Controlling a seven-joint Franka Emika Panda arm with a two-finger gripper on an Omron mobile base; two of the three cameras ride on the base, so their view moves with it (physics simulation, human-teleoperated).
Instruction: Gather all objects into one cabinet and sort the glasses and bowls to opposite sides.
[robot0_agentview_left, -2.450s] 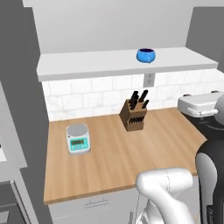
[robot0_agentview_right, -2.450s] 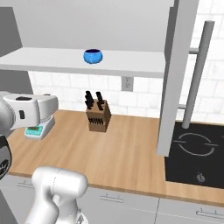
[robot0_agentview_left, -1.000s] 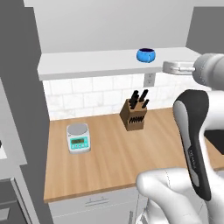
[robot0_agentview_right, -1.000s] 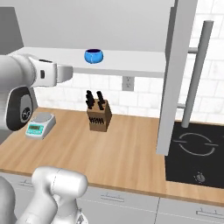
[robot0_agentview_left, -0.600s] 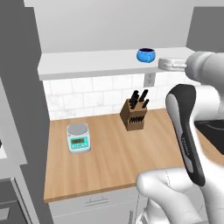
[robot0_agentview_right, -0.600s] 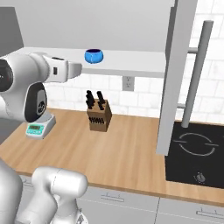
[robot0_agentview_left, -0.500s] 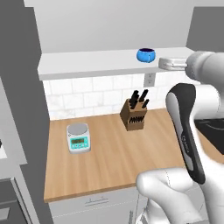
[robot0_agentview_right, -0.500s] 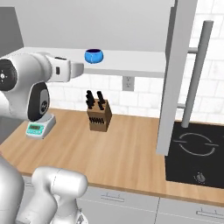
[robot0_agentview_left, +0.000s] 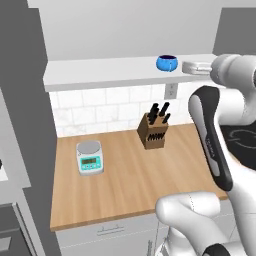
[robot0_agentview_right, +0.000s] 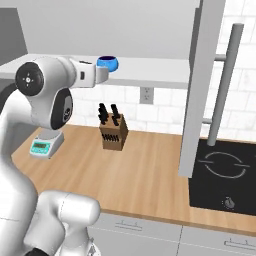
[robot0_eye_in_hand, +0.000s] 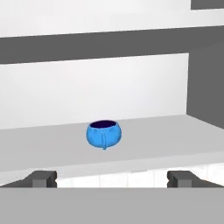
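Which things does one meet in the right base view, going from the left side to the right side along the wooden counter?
kitchen scale → knife block → open cabinet door → its bar handle, above the black cooktop.

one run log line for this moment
phase: approach | target: blue cup upright on shelf | claw: open, level with cup, short of it, not touching

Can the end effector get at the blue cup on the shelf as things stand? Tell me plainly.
Probably yes. The end effector is open, level with the shelf and facing the blue cup, with nothing between them.
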